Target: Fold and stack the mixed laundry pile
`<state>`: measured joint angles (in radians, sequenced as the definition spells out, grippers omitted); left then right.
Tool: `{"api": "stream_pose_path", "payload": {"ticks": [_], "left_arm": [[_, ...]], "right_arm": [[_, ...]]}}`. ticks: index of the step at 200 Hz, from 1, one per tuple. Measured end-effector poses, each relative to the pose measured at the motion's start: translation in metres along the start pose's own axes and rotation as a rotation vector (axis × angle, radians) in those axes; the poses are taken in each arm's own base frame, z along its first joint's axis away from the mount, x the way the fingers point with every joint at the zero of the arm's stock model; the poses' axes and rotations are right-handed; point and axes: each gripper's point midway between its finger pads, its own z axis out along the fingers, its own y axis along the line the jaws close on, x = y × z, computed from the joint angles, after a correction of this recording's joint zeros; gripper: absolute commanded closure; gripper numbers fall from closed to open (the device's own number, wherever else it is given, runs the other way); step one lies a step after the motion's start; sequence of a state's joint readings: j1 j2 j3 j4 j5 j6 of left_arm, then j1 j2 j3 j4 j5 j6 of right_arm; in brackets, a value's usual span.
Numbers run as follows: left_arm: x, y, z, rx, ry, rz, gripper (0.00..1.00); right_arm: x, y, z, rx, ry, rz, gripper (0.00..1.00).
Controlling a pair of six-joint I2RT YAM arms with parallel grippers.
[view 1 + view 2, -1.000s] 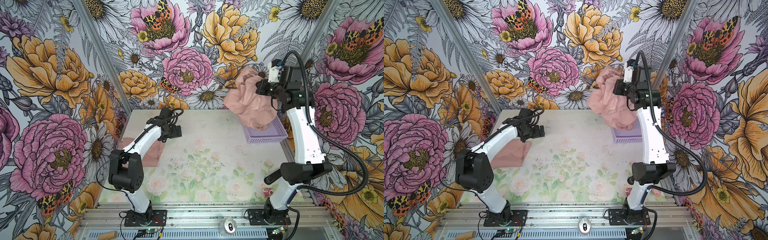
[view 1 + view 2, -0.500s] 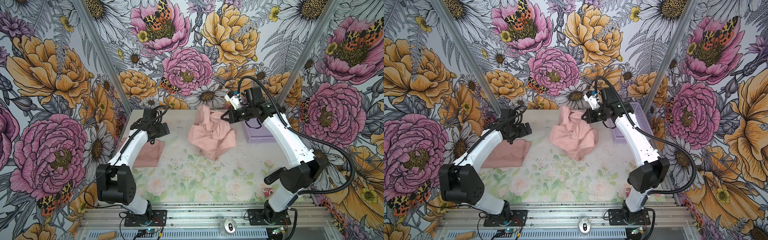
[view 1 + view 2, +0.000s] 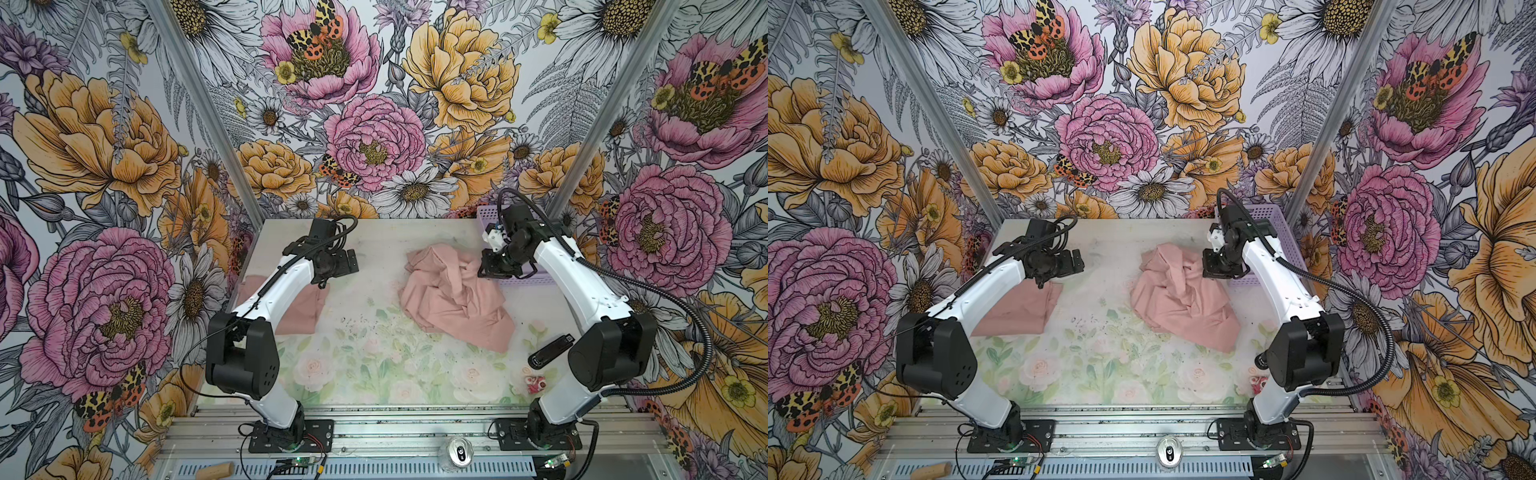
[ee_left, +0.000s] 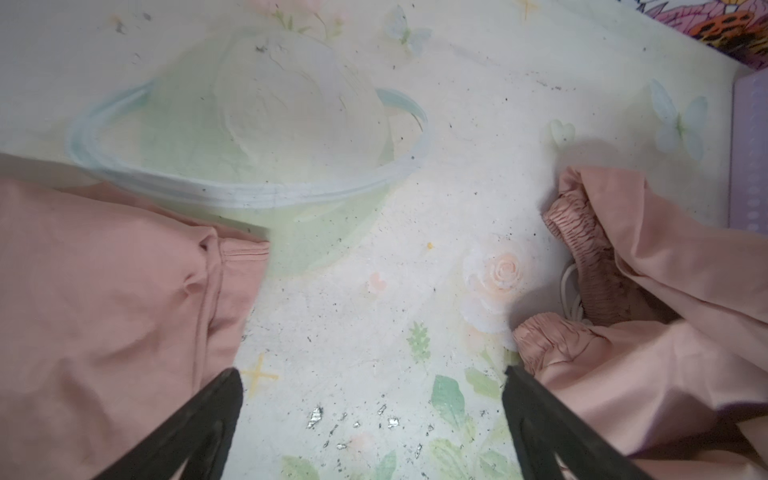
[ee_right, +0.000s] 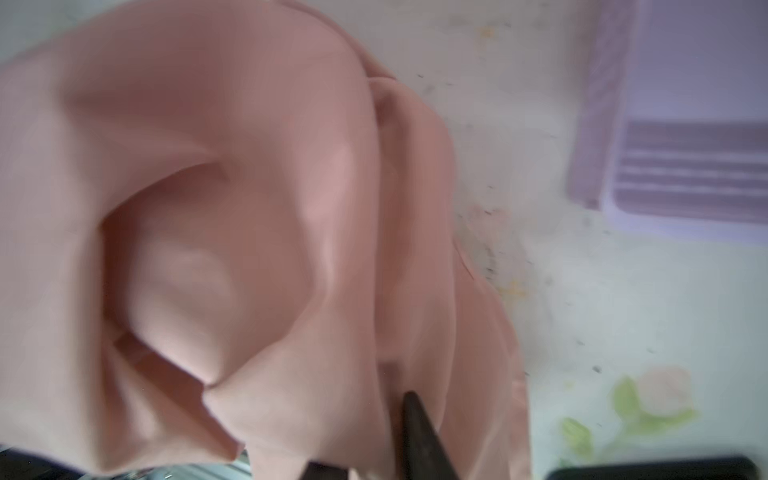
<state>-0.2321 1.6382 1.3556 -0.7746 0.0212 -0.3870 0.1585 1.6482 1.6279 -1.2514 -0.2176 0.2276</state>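
A crumpled dusty-pink garment (image 3: 453, 299) (image 3: 1179, 295) lies in a heap right of the table's middle. The left wrist view shows its gathered waistband (image 4: 582, 245) and white drawstring (image 4: 567, 291), so these are the shorts. My right gripper (image 3: 492, 272) (image 3: 1214, 270) sits at the heap's right edge. In the right wrist view, pink cloth (image 5: 249, 208) drapes over the jaws and one dark finger (image 5: 419, 432) shows. A folded pink garment (image 3: 299, 305) (image 4: 104, 311) lies flat at the left. My left gripper (image 3: 347, 264) (image 4: 372, 415) hovers open and empty between the two garments.
The lavender basket (image 3: 519, 276) (image 5: 685, 145) stands at the back right, just behind my right gripper. The side walls close in on both arms. A small red and white thing (image 3: 535, 383) lies near the front right.
My right arm swung the pink heap from above the basket down onto the table, then drew back to its right edge. The left gripper shifted slightly and stayed open.
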Motion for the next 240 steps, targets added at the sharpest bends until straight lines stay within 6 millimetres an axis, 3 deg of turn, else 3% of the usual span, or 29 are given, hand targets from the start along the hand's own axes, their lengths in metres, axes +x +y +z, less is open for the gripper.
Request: {"api": "stream_pose_path", "payload": {"ticks": [15,30,66,104,175,192,206,232,240], "left_arm": [[0.004,-0.014,0.015,0.019,0.034,0.022,0.01],[0.002,-0.033,0.030,0.049,0.059,0.046,0.01],[-0.001,-0.100,0.067,0.149,0.094,0.163,0.01],[0.008,-0.161,0.100,0.260,0.134,0.243,0.01],[0.004,-0.207,0.143,0.393,0.170,0.201,0.02],[0.010,-0.220,0.153,0.416,0.186,0.195,0.15],[0.018,-0.231,0.162,0.434,0.204,0.190,0.38],[0.032,-0.241,0.172,0.446,0.236,0.186,1.00],[0.035,-0.242,0.173,0.446,0.242,0.183,1.00]], "right_arm": [[0.013,-0.029,-0.009,0.149,0.000,0.051,0.42],[0.014,-0.046,-0.029,0.243,-0.061,0.097,0.39],[0.001,-0.052,-0.066,0.296,-0.214,0.154,0.37],[-0.008,-0.045,-0.056,0.282,-0.221,0.158,0.37],[-0.011,-0.028,-0.050,0.241,-0.226,0.141,0.37],[-0.012,-0.024,-0.047,0.226,-0.228,0.134,0.37],[-0.011,-0.020,-0.041,0.215,-0.221,0.133,0.37],[-0.001,-0.011,-0.023,0.183,-0.181,0.117,0.37],[0.005,-0.006,-0.014,0.166,-0.163,0.108,0.37]]}}
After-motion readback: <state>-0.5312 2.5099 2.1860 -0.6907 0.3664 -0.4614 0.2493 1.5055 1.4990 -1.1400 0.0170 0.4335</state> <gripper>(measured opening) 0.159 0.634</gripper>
